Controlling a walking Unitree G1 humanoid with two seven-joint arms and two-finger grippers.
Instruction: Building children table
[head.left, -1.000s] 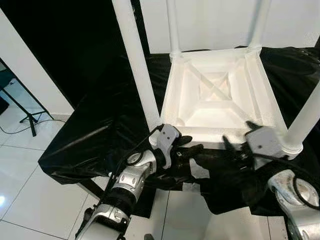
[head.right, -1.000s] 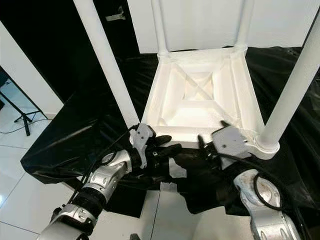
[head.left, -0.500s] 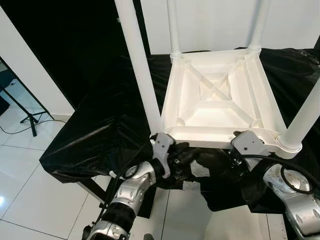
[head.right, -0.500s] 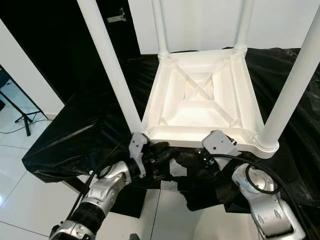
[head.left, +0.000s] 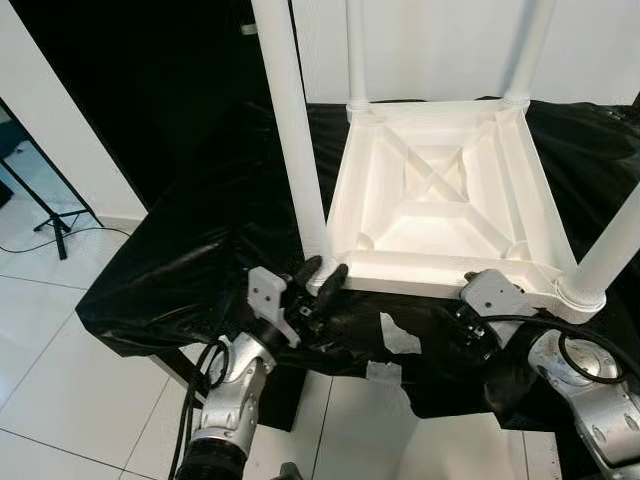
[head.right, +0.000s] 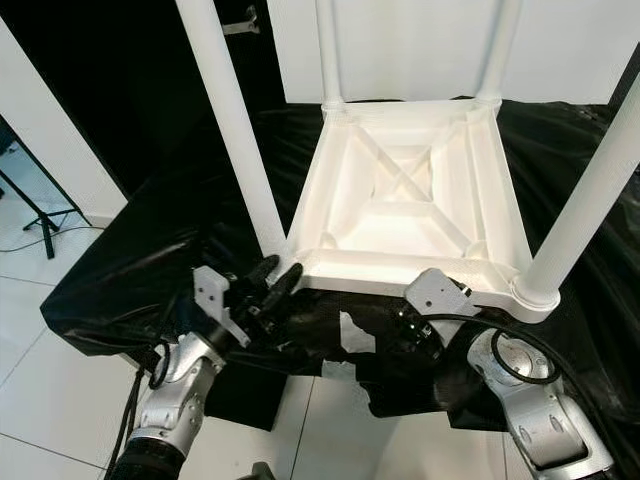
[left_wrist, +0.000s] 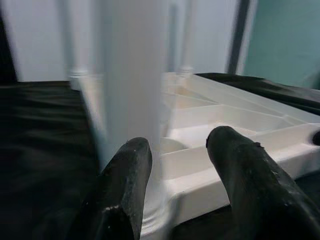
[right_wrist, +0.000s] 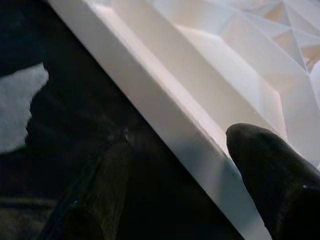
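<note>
With the left gripper spread beside the near leg and the right gripper's fingers straddling the rim of the upturned children table, an uneven tug might have slid it off the bench.

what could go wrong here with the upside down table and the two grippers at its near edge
The table lies close to the near edge of the black cloth, so a pull toward the robot might slide it off. The right gripper straddles the near rim; a crooked lift could tip the tall legs. The left gripper hangs open at the near-left leg and might knock it.
</note>
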